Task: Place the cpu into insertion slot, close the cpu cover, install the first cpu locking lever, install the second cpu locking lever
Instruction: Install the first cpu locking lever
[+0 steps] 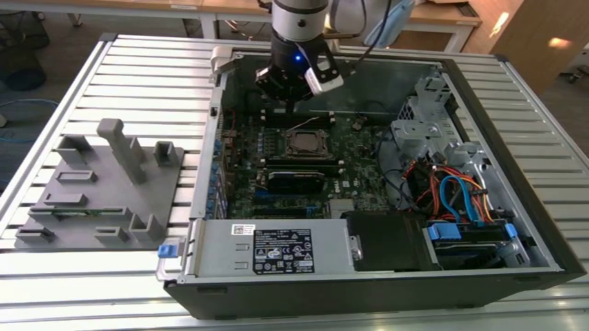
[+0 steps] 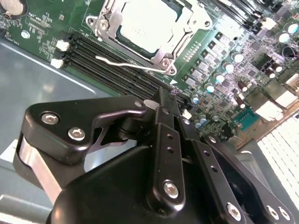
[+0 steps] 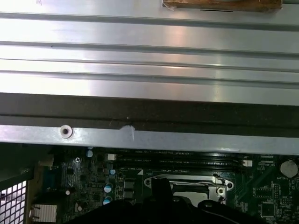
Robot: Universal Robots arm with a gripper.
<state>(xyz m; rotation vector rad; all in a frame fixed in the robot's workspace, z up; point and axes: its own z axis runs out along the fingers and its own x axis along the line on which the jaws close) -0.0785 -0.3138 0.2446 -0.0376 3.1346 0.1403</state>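
Observation:
The cpu (image 2: 145, 23) lies flat in the insertion slot (image 1: 308, 143) on the green motherboard. The silver cpu cover (image 2: 105, 25) lies down around it like a frame. One thin wire locking lever (image 2: 122, 63) stands free along the socket's edge beside the memory slots. It also shows as a pale line (image 1: 299, 127) in the exterior view. My gripper (image 2: 162, 95) hangs above that side of the socket, a little short of the lever. Its black fingers are shut together with nothing seen between them. It is also in the exterior view (image 1: 292, 109) and the first wrist view (image 3: 161, 185).
Long black memory slots (image 2: 107, 65) run beside the socket. The open case holds a labelled power supply box (image 1: 276, 252), a drive cage (image 1: 414, 131) and coloured cables (image 1: 460, 196). A grey fixture (image 1: 101, 186) sits at the exterior view's left. The case wall (image 3: 149, 116) rises close behind.

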